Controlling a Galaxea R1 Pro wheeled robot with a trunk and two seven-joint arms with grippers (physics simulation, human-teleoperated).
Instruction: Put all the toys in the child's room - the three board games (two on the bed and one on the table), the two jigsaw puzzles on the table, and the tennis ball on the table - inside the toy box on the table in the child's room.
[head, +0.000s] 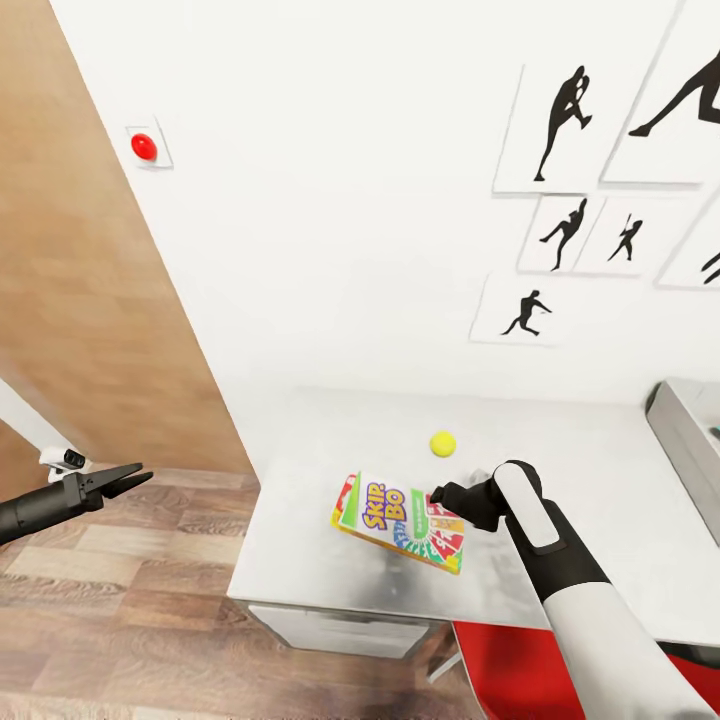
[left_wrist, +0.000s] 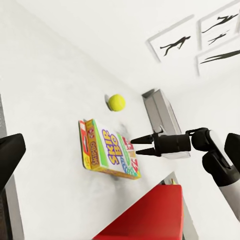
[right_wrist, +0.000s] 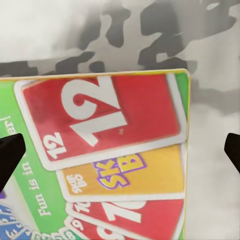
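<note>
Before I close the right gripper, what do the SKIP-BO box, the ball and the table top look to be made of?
SKIP-BO box: looks like printed cardboard with a smooth finish, judging by its sharp edges and flat colourful card artwork. Tennis ball: matte yellow-green, probably felt, though no seam or fuzz can be made out. Table top: pale grey, hard and slightly glossy, with faint reflections; laminate or painted, hard to tell which.

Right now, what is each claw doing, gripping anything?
Left gripper: open, empty, off the table.
Right gripper: open, just above the SKIP-BO box, not gripping it.
</note>
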